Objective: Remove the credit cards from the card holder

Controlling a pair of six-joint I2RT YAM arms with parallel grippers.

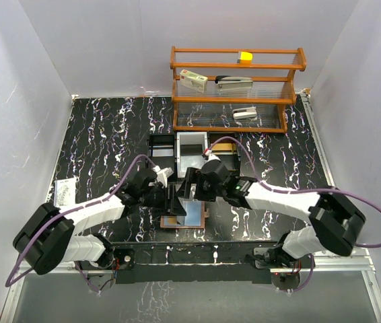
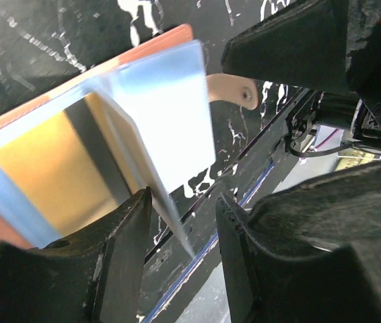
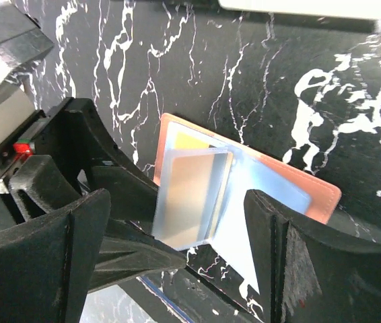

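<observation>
While open, salmon-pink card holder (image 3: 315, 192), yellow-orange card (image 2: 49, 171) inside.

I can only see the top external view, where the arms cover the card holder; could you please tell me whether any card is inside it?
Observer: Yes. The left wrist view shows a yellow-orange card sitting in a clear pocket of the open card holder.
Operator: Thank you. Is the left claw gripping anything?
Observer: It does not look so. The left claw is open, and a raised pale blue leaf stands between its fingers.
Operator: And the right claw, please?
Observer: The right claw is open too, with that leaf showing between its spread fingers.
</observation>
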